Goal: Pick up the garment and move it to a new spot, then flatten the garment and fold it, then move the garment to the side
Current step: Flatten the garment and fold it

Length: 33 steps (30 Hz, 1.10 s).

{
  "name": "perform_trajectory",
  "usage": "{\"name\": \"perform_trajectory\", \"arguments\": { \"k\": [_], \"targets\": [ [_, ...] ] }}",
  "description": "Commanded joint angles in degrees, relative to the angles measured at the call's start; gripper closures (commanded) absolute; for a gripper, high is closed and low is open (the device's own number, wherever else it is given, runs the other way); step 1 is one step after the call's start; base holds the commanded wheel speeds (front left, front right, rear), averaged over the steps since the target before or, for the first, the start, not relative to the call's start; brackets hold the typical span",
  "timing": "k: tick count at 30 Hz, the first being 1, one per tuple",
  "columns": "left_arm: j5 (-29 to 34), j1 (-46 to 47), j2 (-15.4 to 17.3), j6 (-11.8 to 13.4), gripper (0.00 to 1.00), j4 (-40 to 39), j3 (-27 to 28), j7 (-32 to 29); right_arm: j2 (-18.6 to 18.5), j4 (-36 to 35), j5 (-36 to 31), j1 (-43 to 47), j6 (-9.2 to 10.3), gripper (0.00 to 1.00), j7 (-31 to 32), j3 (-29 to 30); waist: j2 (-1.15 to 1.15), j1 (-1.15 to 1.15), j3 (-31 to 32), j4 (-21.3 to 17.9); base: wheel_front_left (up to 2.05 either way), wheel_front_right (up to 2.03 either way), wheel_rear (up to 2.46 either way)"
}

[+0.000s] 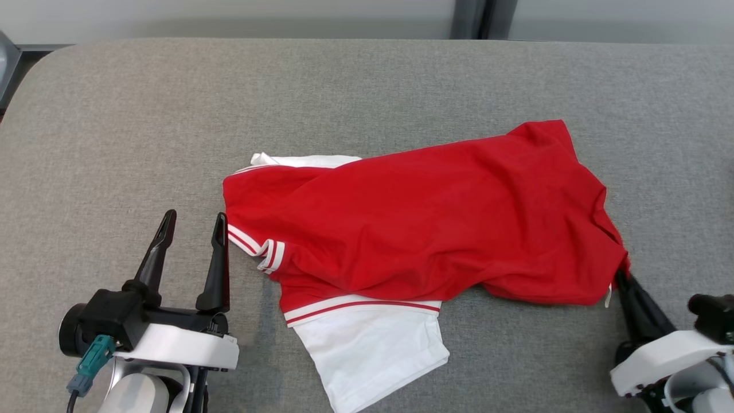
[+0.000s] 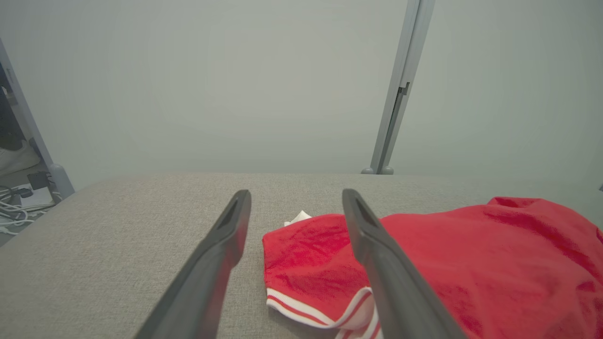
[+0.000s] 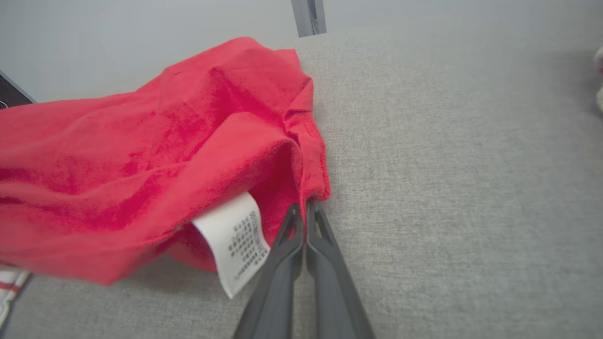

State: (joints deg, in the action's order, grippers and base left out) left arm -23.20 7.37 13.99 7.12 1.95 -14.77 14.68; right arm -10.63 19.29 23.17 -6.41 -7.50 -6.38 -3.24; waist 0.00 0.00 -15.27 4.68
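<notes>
A lab-like test room: grey padded table (image 1: 367, 80), bare wall panels (image 2: 235, 94), floor cables (image 2: 14, 214).

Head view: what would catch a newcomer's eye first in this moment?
The bright red garment with white trim, lying rumpled across the middle of the grey table. At its right end the right gripper is shut on a pinch of red cloth, next to a white care label. The left gripper stands open beside the striped sleeve cuff.
</notes>
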Motion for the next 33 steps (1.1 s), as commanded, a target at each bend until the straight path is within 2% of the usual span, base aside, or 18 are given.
{"name": "perform_trajectory", "arguments": {
  "k": [1, 12, 19, 20, 21, 22, 28, 33],
  "targets": [
    [0.4, 0.6, 0.2, 0.0, 0.0, 0.1, 0.3, 0.3, -0.9, -0.7, 0.2, 0.1, 0.01, 1.0, -0.4, 0.7, 0.0, 0.0, 0.1, -0.3, 0.0, 0.0, 0.0],
    [0.6, 1.1, 0.5, -0.1, 0.0, -0.2, 0.5, 0.4, -3.8, -8.0, -1.7, 2.0, 0.01, 1.0, 2.8, 8.9, 0.0, 0.0, -0.4, -1.5, 0.0, 0.0, 0.0],
    [0.4, 1.6, 0.3, -0.2, 0.0, 0.0, 0.4, 0.5, -3.3, -5.0, -0.3, 0.7, 0.01, 1.0, 4.6, 8.2, 0.0, 0.0, -1.2, -1.2, 0.0, 0.0, 0.0],
    [0.4, 1.6, 0.3, -0.2, 0.0, 0.0, 0.4, 0.5, -3.1, -4.2, -0.1, 0.4, 0.01, 0.82, 4.5, 7.8, 0.0, 0.0, -1.3, -1.2, 0.0, 0.0, 0.0],
    [0.3, 1.6, 0.2, -0.2, 0.0, 0.1, 0.3, 0.5, -3.0, -3.7, 0.1, 0.1, 0.01, 0.53, 4.3, 7.4, 0.0, 0.0, -1.3, -1.2, 0.0, 0.0, 0.0],
    [0.3, 1.6, 0.2, -0.2, 0.0, 0.1, 0.3, 0.5, -3.0, -3.2, 0.2, -0.2, 0.01, 0.0, 4.0, 7.3, 0.0, 0.0, -1.4, -1.2, 0.0, 0.0, 0.0],
    [0.0, 0.8, 0.4, -0.1, 0.0, 0.7, 0.4, 0.5, -1.9, -3.8, 0.1, 1.5, 0.02, 0.0, 2.0, 6.1, 0.0, 0.0, -0.2, -1.8, 0.0, 0.0, 0.0],
    [-0.5, -1.2, 1.0, 0.3, 0.0, 1.1, 0.5, 0.1, -0.2, -9.2, -1.5, 5.2, 0.02, 0.0, 0.9, 5.7, 0.0, 0.0, 2.5, -2.9, 0.0, 0.0, 0.0]
  ]
}}
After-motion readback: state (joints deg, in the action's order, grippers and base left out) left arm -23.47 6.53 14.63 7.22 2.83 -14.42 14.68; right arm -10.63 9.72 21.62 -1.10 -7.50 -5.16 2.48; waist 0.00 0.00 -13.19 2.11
